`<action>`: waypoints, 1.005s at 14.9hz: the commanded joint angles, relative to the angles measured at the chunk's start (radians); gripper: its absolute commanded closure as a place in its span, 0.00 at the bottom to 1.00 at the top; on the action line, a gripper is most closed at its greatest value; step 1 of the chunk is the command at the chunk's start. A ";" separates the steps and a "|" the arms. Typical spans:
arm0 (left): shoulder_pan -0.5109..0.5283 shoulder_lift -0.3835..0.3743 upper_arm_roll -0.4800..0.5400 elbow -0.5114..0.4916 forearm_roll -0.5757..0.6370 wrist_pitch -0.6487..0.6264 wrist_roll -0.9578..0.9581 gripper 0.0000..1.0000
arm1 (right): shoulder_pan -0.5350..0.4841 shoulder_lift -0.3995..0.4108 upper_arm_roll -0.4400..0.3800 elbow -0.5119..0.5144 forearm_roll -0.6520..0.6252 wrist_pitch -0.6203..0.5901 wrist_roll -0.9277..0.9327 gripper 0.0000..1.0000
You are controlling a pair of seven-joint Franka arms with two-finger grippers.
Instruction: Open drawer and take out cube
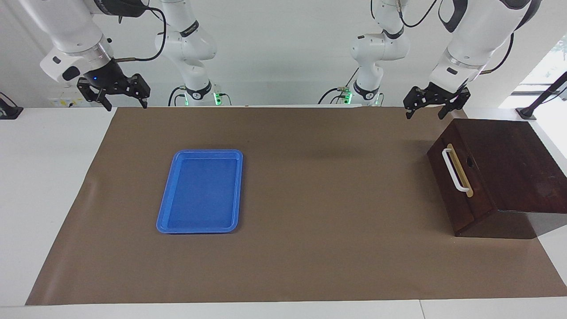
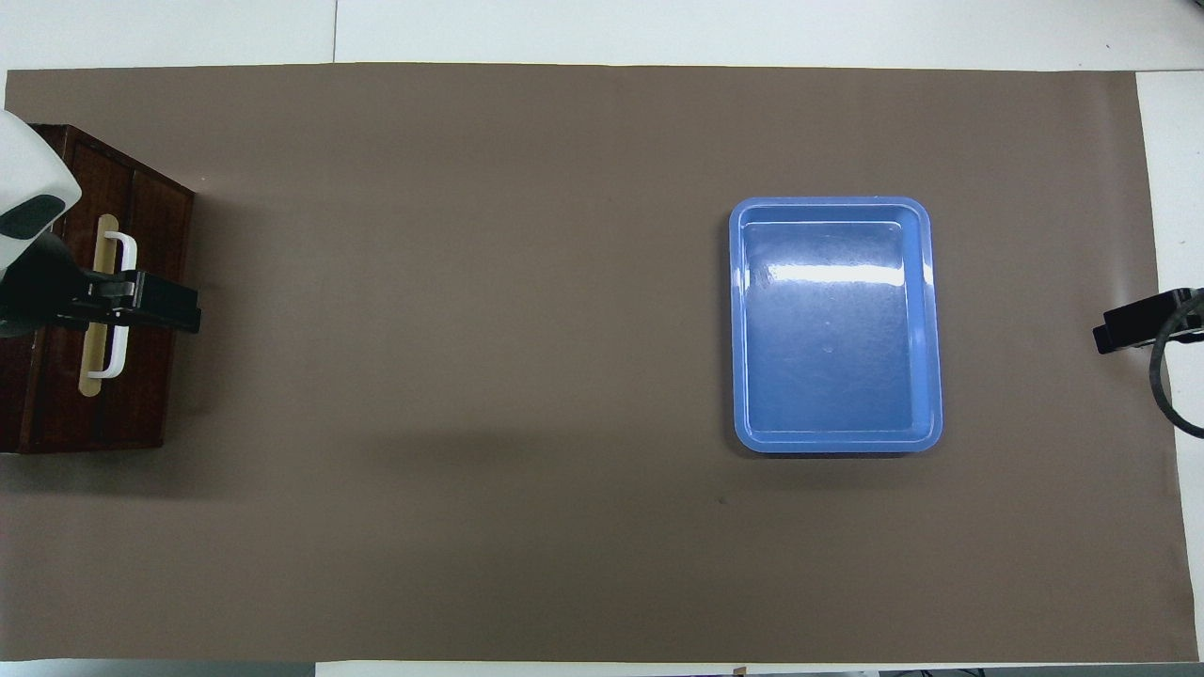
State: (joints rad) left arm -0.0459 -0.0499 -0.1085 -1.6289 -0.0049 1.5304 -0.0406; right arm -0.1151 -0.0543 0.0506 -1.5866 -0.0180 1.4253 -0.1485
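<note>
The dark brown drawer (image 1: 474,181) (image 2: 150,235) is pushed shut in its matching box (image 1: 509,164) at the left arm's end of the table. Its white bar handle (image 1: 452,170) (image 2: 123,246) faces the middle of the table. The cube is hidden. My left gripper (image 1: 424,116) (image 2: 160,306) hangs open in the air over the mat's edge beside the box, touching nothing; from overhead it overlaps the handle. Over the right arm's end of the table my right gripper (image 1: 126,107) (image 2: 1129,329) is raised and open, holding nothing.
A flat blue tray (image 1: 165,212) (image 2: 837,207) lies on the brown mat (image 1: 310,199), toward the right arm's end, with nothing in it. The mat covers most of the white table (image 1: 44,199).
</note>
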 commanded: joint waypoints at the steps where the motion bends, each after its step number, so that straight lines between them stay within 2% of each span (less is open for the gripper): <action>1: -0.003 -0.022 0.003 -0.028 -0.007 0.055 0.002 0.00 | -0.031 -0.012 0.015 -0.009 0.026 0.012 -0.026 0.00; 15: 0.011 -0.024 0.007 -0.031 -0.003 0.047 0.010 0.00 | -0.051 -0.012 0.006 -0.007 0.062 0.009 -0.028 0.00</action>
State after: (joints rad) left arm -0.0435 -0.0499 -0.1034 -1.6293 -0.0049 1.5629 -0.0415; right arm -0.1362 -0.0550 0.0461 -1.5861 0.0216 1.4291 -0.1486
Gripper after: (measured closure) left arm 0.000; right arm 0.000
